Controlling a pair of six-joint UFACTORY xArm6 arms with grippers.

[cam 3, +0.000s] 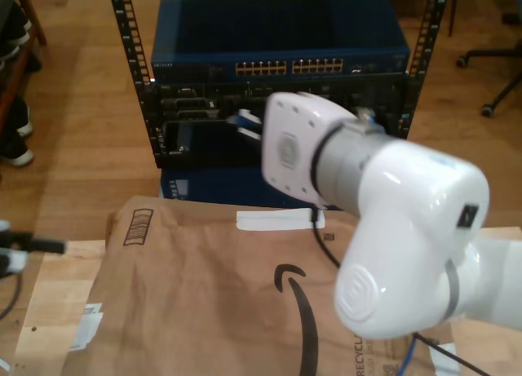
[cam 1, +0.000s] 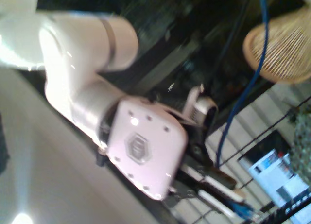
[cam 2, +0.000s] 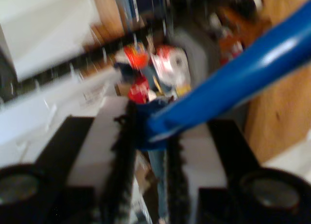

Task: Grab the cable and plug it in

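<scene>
The cable [cam 2: 233, 83] is bright blue, and its end sits pinched between the black fingers [cam 2: 121, 151] of my second gripper [cam 2: 153, 124], which is shut on it. In the exterior view my second gripper [cam 3: 245, 121] is held up against the front of the rack [cam 3: 281, 127], just below the row of ports [cam 3: 289, 67], with a bit of blue at its tips. Looking across from the first wrist view, the cable [cam 1: 238, 102] hangs down in a long curve to my second gripper [cam 1: 238, 204].
A blue switch [cam 3: 281, 33] tops the rack between black posts [cam 3: 134, 74]. Brown cardboard [cam 3: 204, 294] covers the table in front. A black cable [cam 3: 326, 245] hangs over it. A black-and-white part [cam 3: 20, 249] pokes in at the exterior view's left edge. A wicker basket [cam 1: 286, 49] is nearby.
</scene>
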